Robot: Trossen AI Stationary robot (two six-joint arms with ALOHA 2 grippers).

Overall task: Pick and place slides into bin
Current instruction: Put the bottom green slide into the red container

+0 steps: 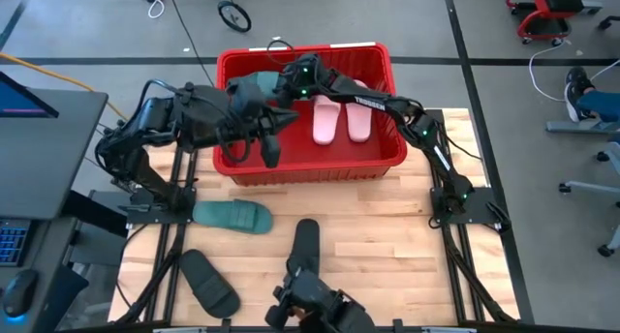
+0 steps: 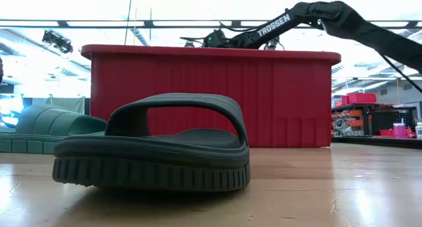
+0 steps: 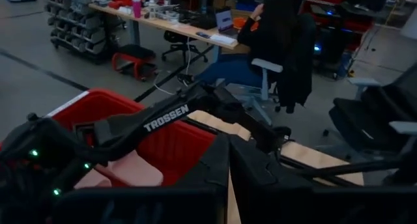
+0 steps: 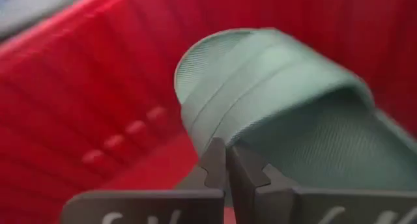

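Note:
The red bin (image 1: 305,164) stands at the table's far middle, with two pale pink slides (image 1: 339,120) lying side by side inside it. My right gripper (image 1: 284,86) reaches over the bin to its far left part and is shut at a dark green slide (image 1: 252,86), which fills the right wrist view (image 4: 280,100). My left gripper (image 1: 269,147) hovers shut and empty over the bin's near left part. A second dark green slide (image 1: 232,217) and two black slides (image 1: 305,241) (image 1: 208,280) lie sole down on the table in front of the bin. My right gripper (image 4: 227,162) meets the dark green slide at the rim of its wide strap (image 4: 221,140), with the two fingers closed together there. The fingertips hide how much of the foam lies between them. The slide sits tilted beyond the fingers, inside the bin beside its ribbed wall (image 4: 98,107).
In the low view a black slide (image 2: 151,148) lies close in front of the bin (image 2: 211,98), and the green slide (image 2: 46,128) lies to the left. The left wrist view shows the right arm (image 3: 163,120) crossing just ahead of my left gripper (image 3: 229,178). A person sits at a desk beyond the table.

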